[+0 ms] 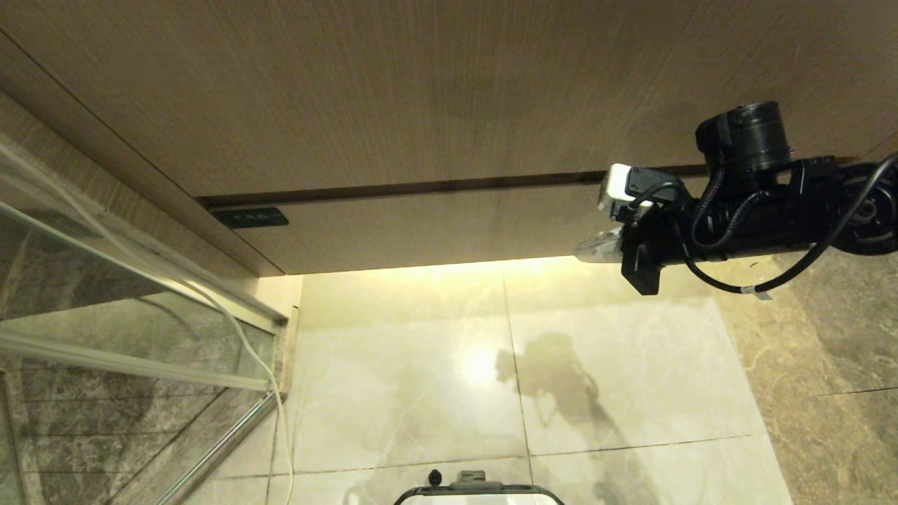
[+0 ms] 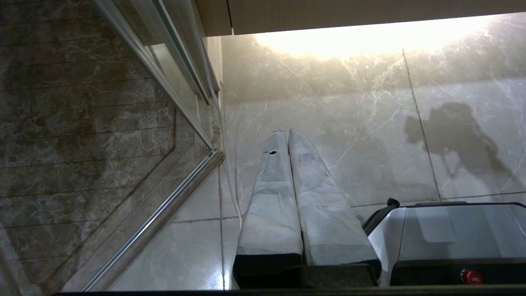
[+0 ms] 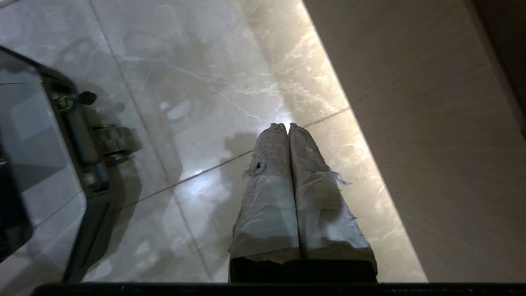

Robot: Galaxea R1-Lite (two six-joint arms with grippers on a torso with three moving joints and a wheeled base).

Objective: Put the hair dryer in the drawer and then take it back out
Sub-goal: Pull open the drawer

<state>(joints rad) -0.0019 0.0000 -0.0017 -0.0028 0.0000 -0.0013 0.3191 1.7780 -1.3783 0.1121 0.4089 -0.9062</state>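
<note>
Both hands pressed closed, empty; right hand (image 1: 586, 249) beside closed drawer (image 1: 435, 228); glass partition (image 1: 105, 308) left.

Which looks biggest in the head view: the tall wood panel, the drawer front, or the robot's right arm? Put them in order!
1. The tall wood panel, by far.
2. The drawer front.
3. The right arm. It sits nearer the camera, so it looks larger than it really is.

A glossy marble tile floor (image 1: 421, 365) is lying under the closed jaws, glowing with warm light along its far edge. A glass shower partition (image 1: 105, 294) is standing well off to their left, a thin white cord (image 1: 238, 337) trailing down beside it.
</note>
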